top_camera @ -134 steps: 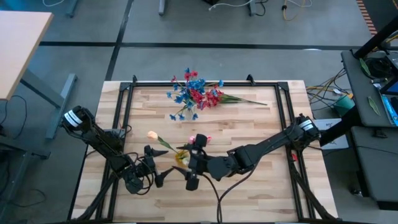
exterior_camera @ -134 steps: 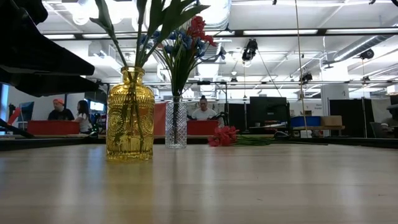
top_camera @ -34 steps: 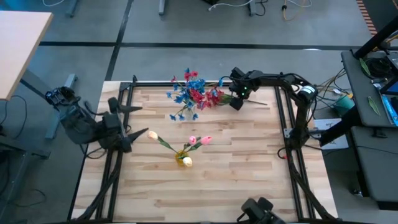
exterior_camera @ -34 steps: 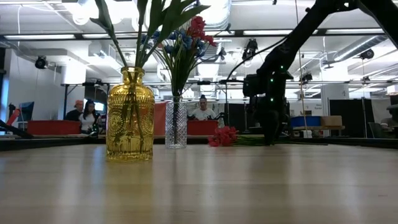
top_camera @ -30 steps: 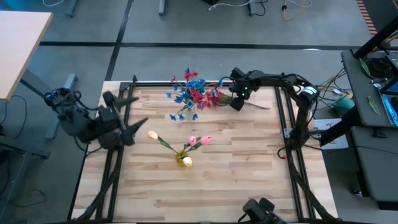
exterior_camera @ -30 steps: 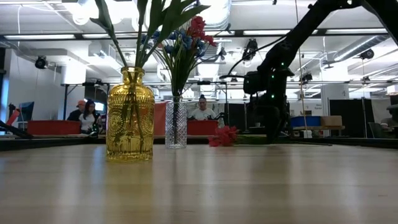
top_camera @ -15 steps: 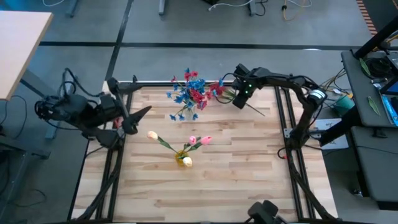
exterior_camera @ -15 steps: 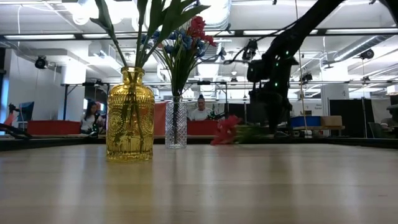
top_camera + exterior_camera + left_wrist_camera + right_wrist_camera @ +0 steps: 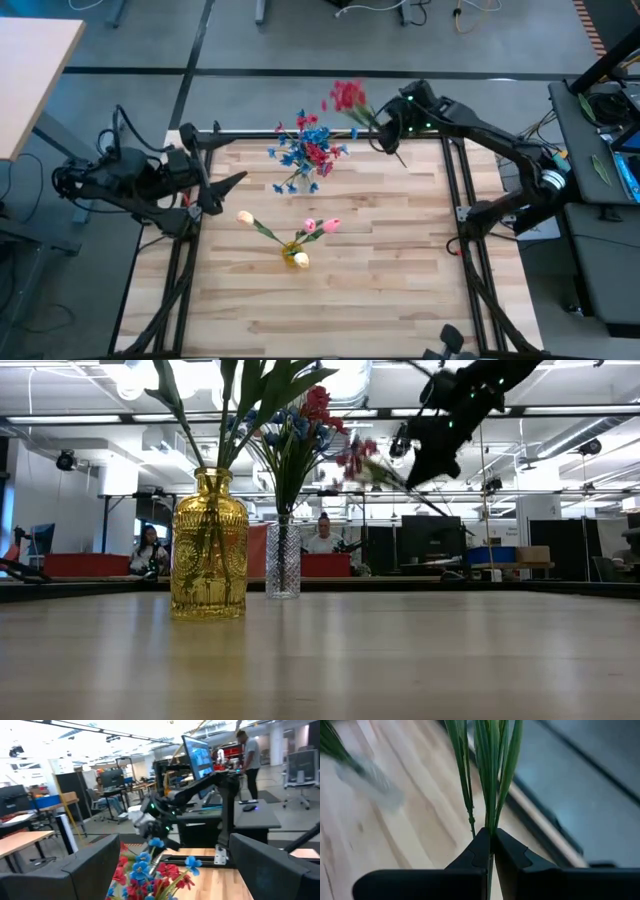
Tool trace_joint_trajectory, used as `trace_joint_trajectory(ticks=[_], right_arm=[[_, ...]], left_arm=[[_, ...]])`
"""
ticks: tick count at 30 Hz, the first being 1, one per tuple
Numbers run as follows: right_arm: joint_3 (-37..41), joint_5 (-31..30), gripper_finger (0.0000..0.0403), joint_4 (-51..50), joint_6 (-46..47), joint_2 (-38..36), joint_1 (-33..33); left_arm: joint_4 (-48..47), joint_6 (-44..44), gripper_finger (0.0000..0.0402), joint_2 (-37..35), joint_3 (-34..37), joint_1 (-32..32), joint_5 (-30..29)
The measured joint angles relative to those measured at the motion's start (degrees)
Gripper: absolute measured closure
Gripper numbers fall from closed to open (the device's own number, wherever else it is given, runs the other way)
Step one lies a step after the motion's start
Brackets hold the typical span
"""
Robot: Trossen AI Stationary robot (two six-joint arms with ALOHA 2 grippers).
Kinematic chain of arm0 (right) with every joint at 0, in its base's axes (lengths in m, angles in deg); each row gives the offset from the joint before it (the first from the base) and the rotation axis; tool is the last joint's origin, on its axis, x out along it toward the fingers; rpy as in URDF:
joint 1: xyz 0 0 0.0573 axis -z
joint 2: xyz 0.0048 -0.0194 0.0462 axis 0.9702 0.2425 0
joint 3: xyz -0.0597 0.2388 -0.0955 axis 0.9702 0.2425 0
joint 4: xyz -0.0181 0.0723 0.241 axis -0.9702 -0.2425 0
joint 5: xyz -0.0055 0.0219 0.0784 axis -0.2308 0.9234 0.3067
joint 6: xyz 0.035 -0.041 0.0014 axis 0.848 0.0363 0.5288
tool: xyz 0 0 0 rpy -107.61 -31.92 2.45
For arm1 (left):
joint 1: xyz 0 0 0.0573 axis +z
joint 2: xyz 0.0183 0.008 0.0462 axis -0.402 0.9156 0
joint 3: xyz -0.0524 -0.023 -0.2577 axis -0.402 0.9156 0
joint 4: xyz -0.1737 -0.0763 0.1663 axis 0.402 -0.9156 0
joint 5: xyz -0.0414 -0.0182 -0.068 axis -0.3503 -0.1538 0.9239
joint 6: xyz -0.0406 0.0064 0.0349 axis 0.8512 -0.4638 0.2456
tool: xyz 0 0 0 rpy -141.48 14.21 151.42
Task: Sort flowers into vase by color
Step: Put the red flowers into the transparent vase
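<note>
My right gripper (image 9: 384,138) is high over the table's far edge, shut on a red flower (image 9: 347,97) with a long green stem. A clear vase (image 9: 283,558) at the far middle holds blue and red flowers (image 9: 305,150). A yellow vase (image 9: 208,546) near the table's middle holds pink and cream tulips (image 9: 320,226). At the table's left edge my left gripper (image 9: 222,187) is open and holds nothing; its wrist view shows the blue and red flowers (image 9: 150,875) ahead. My right gripper pinches the red flower's green stem (image 9: 490,831) between its two fingers, below the long leaves (image 9: 492,765). The fingers lie across the stem. The flower is lifted clear and tilted, its blossom (image 9: 355,460) higher than the free stem end (image 9: 445,512).
A black frame rail (image 9: 330,133) runs along the table's far edge, and side rails (image 9: 455,190) run along its left and right. Bare wood (image 9: 380,290) lies in the near half. People sit in the room behind the table (image 9: 325,538).
My right gripper has risen from the table's far right part with the red flower. The flower, which lay on the wood beside the clear vase, now hangs clear and tilted. My left gripper has drifted toward the far edge.
</note>
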Motion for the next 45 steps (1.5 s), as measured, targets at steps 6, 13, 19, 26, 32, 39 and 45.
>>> trace_joint_trajectory(ticks=[6, 13, 19, 26, 32, 39, 45], right_arm=[[0.0, 6.08, 0.039, 9.61, 2.87, -3.67, 0.0], [-1.39, 8.9, 0.039, 17.93, 5.47, -3.46, -0.01], [-7.19, 8.6, 0.039, 21.42, 5.43, -3.28, -0.09], [-16.67, 9.06, 0.039, 21.03, 3.6, -3.3, -4.17], [-21.83, 9.08, 0.039, 20.86, 0.65, -3.32, -10.51], [-24.91, 9.02, 0.039, 20.01, -2.14, -3.28, -18.23], [-24.9, 8.58, 0.039, 19.85, -3.42, -3.21, -23.3]], left_arm=[[-0.32, 1.12, 0.0045, 1.01, 0.0, 3.92, 5.65], [-0.66, 1.16, 0.0045, 1.58, 0.0, 9.4, 10.9], [1.3, 3.41, 0.0045, 3.78, 0.0, 15.71, 22.38], [7.43, 4.34, 0.0052, 10.34, 0.0, 22.49, 32.52], [15.36, 5.29, 0.0053, 15.09, -1.04, 27.26, 40.26], [15.08, 5.62, 0.0053, 24.03, -10.89, 30.02, 46.01], [12.52, 3.92, 0.0053, 32.35, -21.71, 31.15, 48.82]])
